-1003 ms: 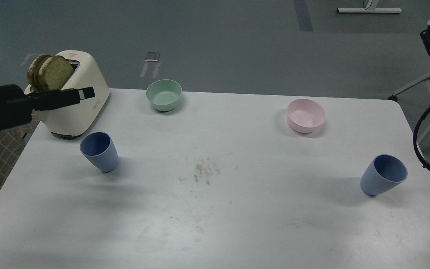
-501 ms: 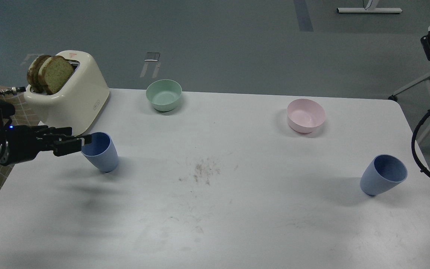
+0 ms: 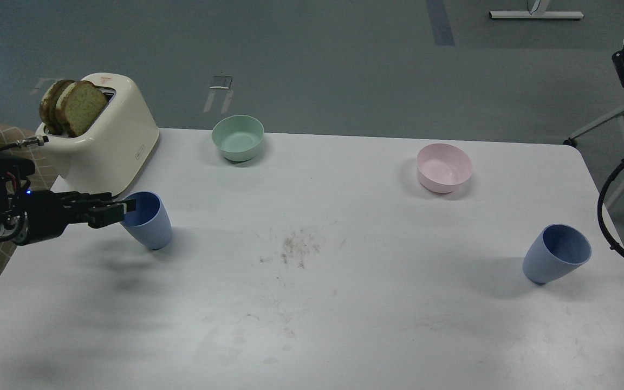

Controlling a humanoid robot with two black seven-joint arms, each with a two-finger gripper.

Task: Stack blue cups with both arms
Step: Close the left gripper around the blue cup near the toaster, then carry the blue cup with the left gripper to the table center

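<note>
So the left gripper [image 3: 122,206] sits at the left cup [image 3: 147,219]'s rim at frame left, probably lining up a rim pinch, can't tell if it's open or clamped, while the other cup [image 3: 557,253] waits lower right.

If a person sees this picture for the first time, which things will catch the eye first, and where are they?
First, the black left pincer at the rim of the left blue cup, near the table's left edge. Behind it a cream toaster holds bread slices. The right blue cup stands alone on the far right.
</note>
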